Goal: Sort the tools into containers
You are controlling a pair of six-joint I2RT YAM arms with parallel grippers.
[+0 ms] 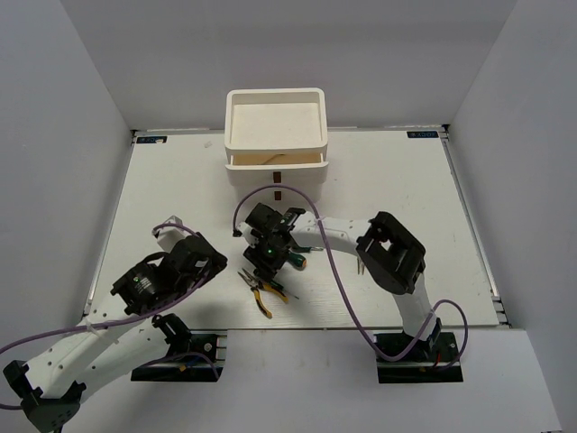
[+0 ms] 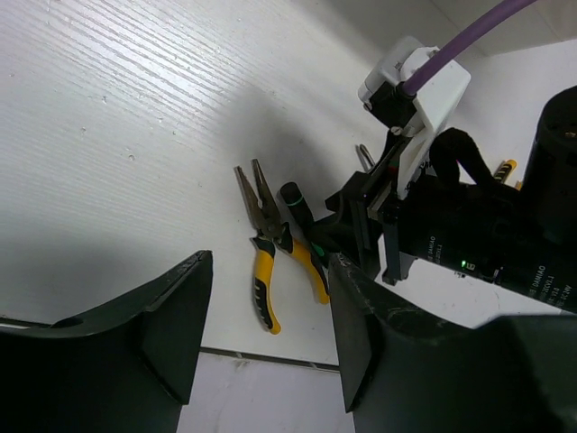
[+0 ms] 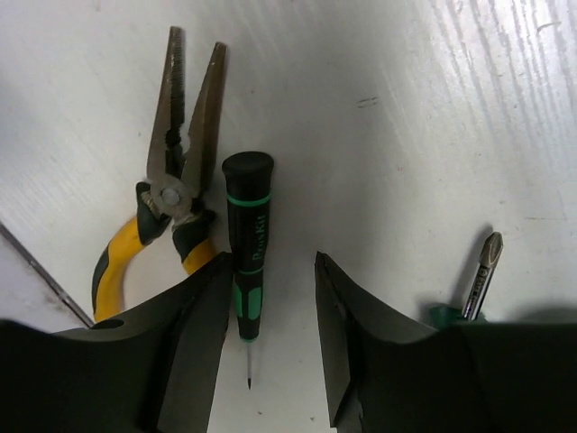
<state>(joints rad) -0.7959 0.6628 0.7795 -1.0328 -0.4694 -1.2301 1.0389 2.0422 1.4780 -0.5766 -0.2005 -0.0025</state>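
Thin screwdriver [image 3: 247,245] beside pliers [image 3: 174,194], right pincer [image 3: 270,263] spread

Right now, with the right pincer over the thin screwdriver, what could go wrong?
1. The thin screwdriver lies right beside the yellow pliers, and the open right pincer sits off-centre, one finger by the pliers' handle: closing could drag or pinch both.
2. The stubby screwdriver lies outside the other finger; a sideways shift might knock it.
3. The left pincer points at the same spot: the arms might collide.
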